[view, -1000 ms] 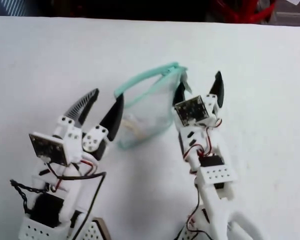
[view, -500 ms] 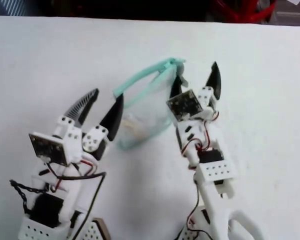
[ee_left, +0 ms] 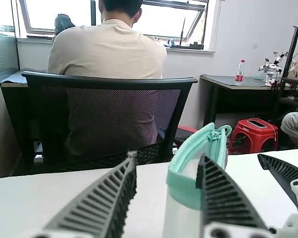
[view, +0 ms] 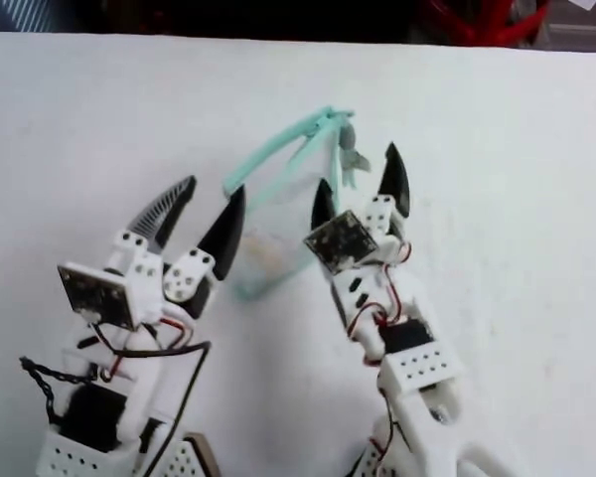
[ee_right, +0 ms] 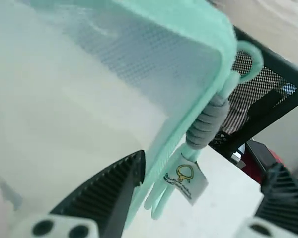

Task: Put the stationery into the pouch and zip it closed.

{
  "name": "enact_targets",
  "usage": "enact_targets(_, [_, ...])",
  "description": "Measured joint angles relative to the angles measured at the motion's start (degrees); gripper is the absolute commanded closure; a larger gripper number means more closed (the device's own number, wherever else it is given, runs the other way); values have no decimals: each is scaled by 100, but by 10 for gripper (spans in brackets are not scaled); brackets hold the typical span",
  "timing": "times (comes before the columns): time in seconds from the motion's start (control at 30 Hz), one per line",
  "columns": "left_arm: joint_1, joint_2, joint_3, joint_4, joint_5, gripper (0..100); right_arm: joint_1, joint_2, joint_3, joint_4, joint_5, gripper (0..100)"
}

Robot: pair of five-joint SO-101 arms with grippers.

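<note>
A translucent mint pouch stands on the white table, its zipper mouth open along the top. Something pale yellow shows through its wall. My left gripper is open at the pouch's near-left end, with the dark finger against the pouch's edge. My right gripper is open at the far-right end. One of its fingers lies along the mesh wall. The grey zipper pull and a white tag hang between its jaws, untouched.
A black mesh chair with a person seated in it stands past the table's far edge. A red stool and a desk are farther back. Bare tabletop lies to the left and right of both arms.
My right arm has swung left and drawn back a little, turning its gripper toward the pouch. The pouch's zipper end shifted slightly left. The left arm has kept still.
</note>
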Motion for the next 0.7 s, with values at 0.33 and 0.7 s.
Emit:
enact_targets(0.33, [0,0,0,0,0,793,-9,1275,-1257,9,-378,629])
enact_targets(0.7, [0,0,0,0,0,793,-9,1670,-844,-1073,-387,775])
